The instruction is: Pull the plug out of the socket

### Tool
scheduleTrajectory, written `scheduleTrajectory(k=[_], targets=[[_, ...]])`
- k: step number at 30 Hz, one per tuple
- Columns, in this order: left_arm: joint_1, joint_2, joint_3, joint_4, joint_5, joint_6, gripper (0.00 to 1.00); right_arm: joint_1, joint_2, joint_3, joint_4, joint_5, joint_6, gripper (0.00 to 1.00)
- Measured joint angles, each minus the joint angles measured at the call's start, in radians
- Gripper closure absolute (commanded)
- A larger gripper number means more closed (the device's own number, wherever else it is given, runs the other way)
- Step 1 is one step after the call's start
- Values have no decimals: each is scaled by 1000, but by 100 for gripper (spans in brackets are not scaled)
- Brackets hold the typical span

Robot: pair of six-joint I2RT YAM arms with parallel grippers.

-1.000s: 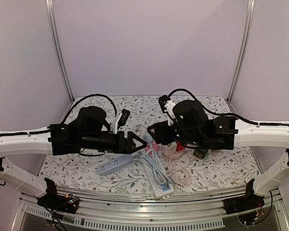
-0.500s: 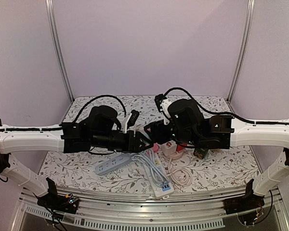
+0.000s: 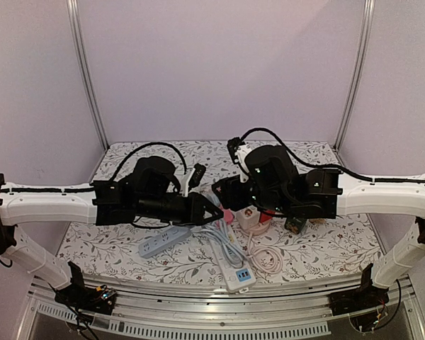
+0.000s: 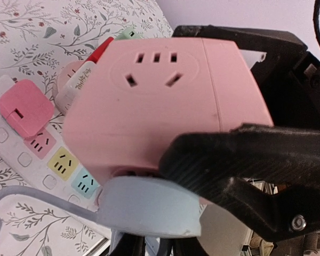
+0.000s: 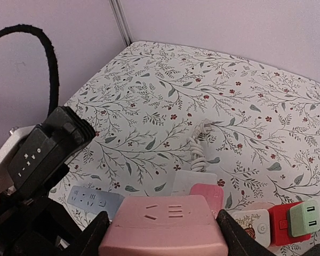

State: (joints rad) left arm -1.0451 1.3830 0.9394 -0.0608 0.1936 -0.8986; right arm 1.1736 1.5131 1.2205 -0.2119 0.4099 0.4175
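Note:
A pink cube socket [image 5: 168, 226] hangs above the table, and my right gripper [image 5: 165, 234] is shut on it, one black finger [image 5: 90, 234] against each side. A light blue plug [image 4: 149, 208] sits in the cube's lower face [image 4: 165, 101], with its pale cord running off to the left. My left gripper [image 4: 154, 202] is shut on that plug: its two black fingertips are side by side at the plug's near end. From above, both grippers meet at the table's middle, left gripper [image 3: 212, 210] against right gripper [image 3: 228, 198].
Below the grippers lies a white power strip [image 3: 231, 268] with coloured outlets and a pink plug [image 4: 24, 106] in it. A blue-grey strip [image 3: 163, 242] lies to the left. A coiled pink cord [image 3: 267, 262] and red and green adapters [image 5: 301, 218] sit to the right.
My left arm has moved right up to the pink socket and its jaws have closed on the blue plug. The right arm has shifted slightly left, still holding the socket.

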Motion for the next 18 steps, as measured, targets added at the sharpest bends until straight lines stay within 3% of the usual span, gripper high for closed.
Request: scheduleTrajectory(k=[6,18], targets=[[0,0,-7,1,-6,-13,100,0,7,0,1,0,0,100],[1,-23,-53,31,-1,-19,100,11,6,-28,37,-19,-40,100]])
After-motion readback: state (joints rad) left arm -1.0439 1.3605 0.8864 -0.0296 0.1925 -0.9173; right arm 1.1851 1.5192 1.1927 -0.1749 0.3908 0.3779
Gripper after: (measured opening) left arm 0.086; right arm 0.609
